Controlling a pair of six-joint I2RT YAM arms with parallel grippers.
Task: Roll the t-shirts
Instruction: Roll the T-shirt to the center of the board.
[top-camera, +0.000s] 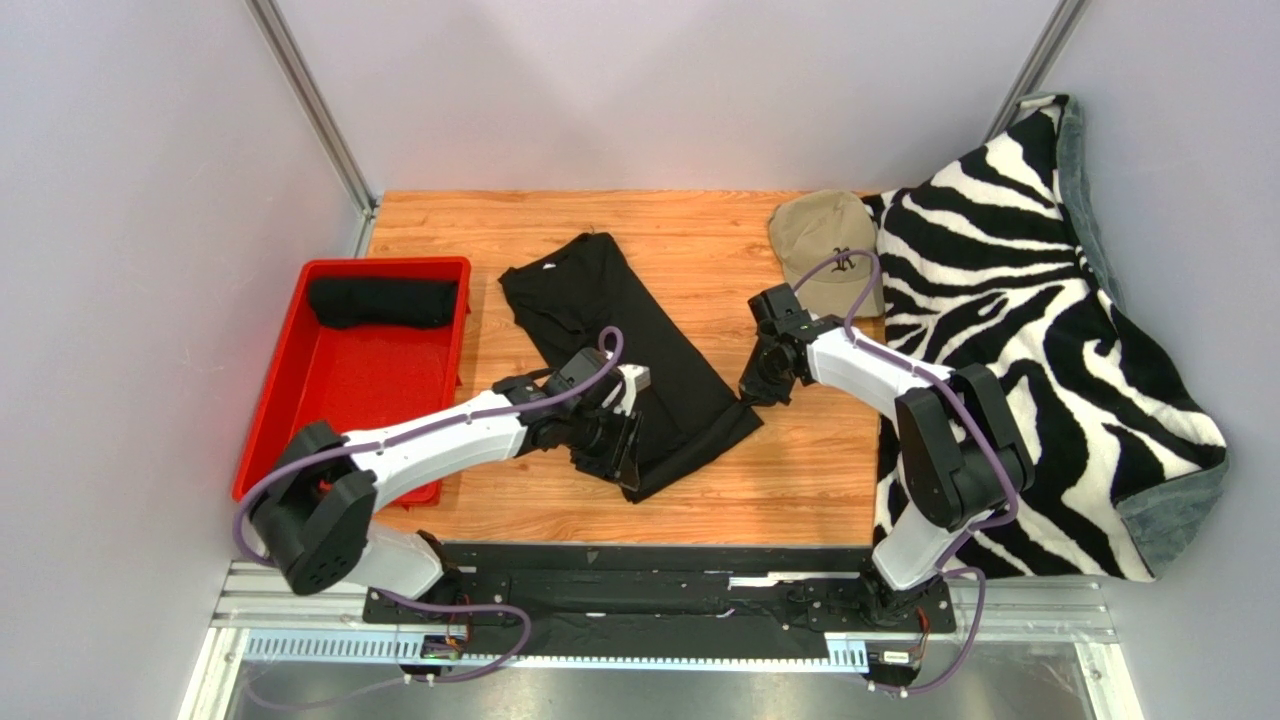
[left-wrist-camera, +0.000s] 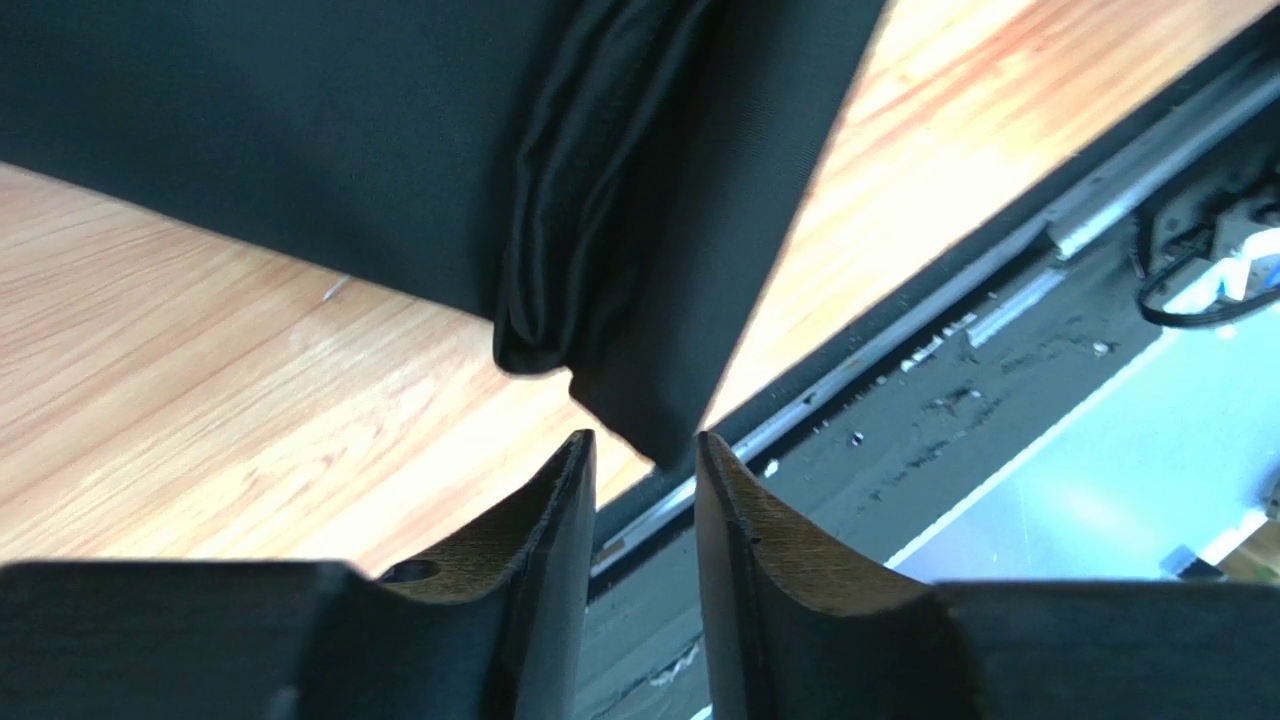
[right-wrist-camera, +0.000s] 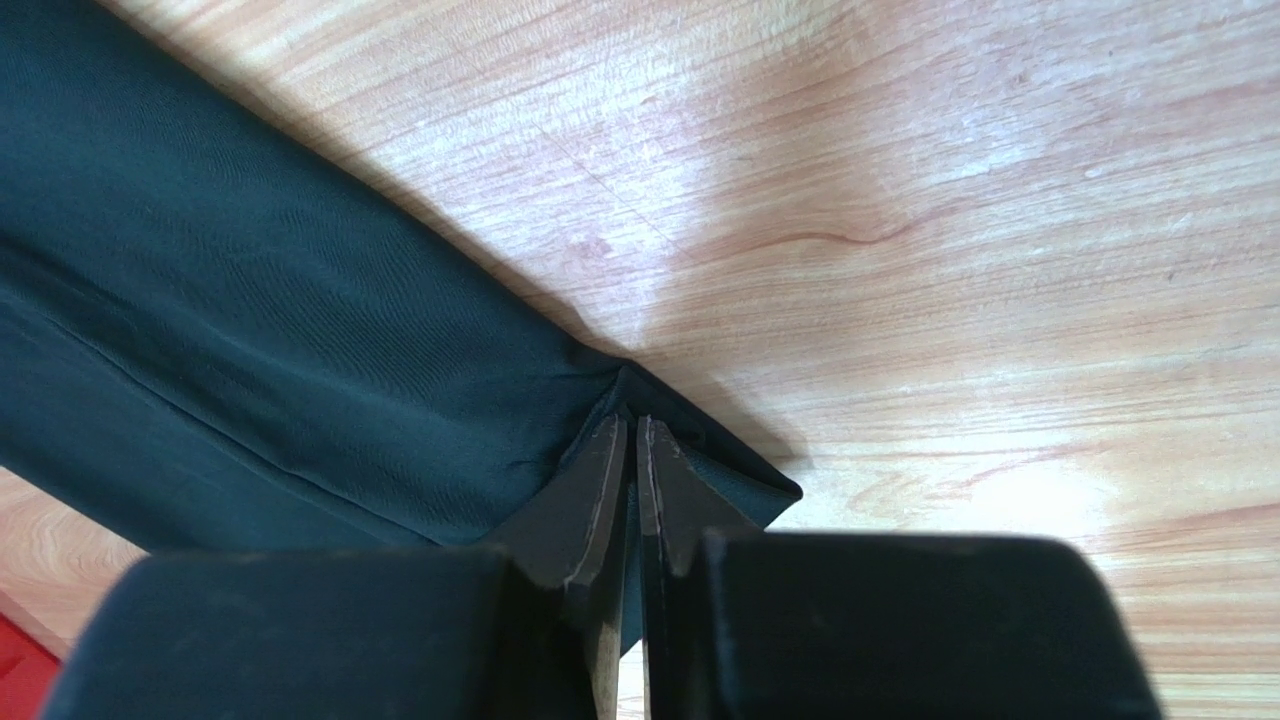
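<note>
Top external: t-shirt (top-camera: 631, 338) on counter (top-camera: 706, 240). Right gripper (top-camera: 754, 393) jaws pinch hem corner; left gripper (top-camera: 625, 459) jaws parted, empty. Advised: grip matching corner, roll evenly.

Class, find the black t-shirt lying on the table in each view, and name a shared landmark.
Top external: black t-shirt, partly folded and broad, in the middle of the wooden table.
Left wrist: upper frame, corner at left pincer tips.
Right wrist: left side, corner clamped in the right pincer.
Shared landmark: the wooden table.
</note>
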